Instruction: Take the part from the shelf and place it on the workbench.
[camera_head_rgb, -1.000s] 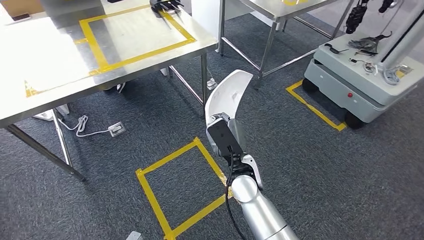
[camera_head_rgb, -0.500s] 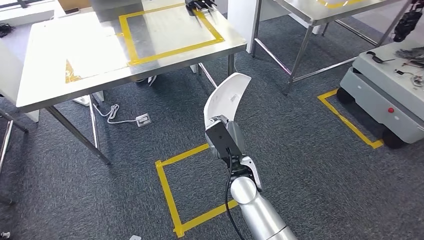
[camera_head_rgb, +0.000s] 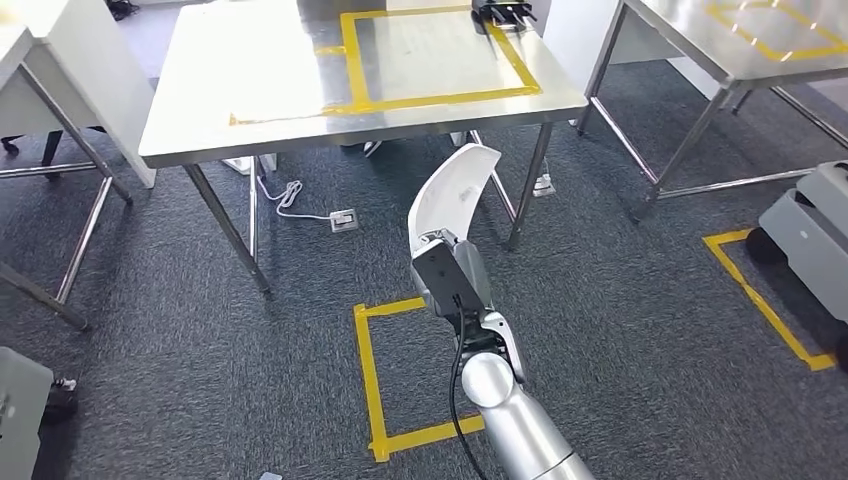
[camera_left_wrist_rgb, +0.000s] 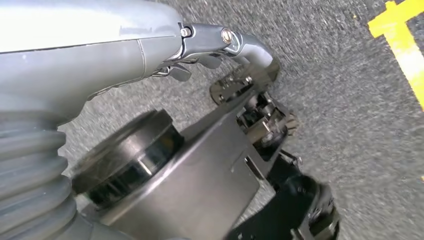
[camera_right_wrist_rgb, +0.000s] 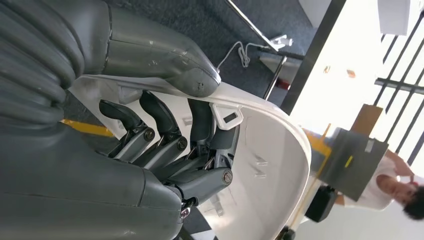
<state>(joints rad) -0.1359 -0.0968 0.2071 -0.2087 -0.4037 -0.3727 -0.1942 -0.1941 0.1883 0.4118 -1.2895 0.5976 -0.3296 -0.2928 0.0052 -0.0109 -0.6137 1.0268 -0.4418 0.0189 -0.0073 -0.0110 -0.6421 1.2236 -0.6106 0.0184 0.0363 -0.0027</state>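
Note:
The part (camera_head_rgb: 455, 190) is a white curved shell, and my right hand (camera_head_rgb: 437, 243) holds it upright in front of me above the carpet. In the right wrist view the dark fingers (camera_right_wrist_rgb: 165, 142) lie curled inside the shell (camera_right_wrist_rgb: 272, 165) with the thumb (camera_right_wrist_rgb: 165, 55) pressed on its outer face. The steel workbench (camera_head_rgb: 260, 90) stands ahead, beyond the part, with a yellow taped rectangle (camera_head_rgb: 440, 100) on its top. My left hand (camera_left_wrist_rgb: 220, 42) hangs low over the carpet; its fingers show and its thumb is hidden.
A dark object (camera_head_rgb: 503, 14) sits at the workbench's far edge. A second steel table (camera_head_rgb: 700, 40) stands at right and a white table (camera_head_rgb: 30, 55) at left. A grey cart (camera_head_rgb: 810, 225) is far right. A person (camera_right_wrist_rgb: 400, 185) stands beyond the bench. Yellow floor tape (camera_head_rgb: 372, 370) marks a square.
The whole picture has shifted right as the camera turned, bringing the workbench to the middle ahead. The white part stays in my right hand at the same spot in view.

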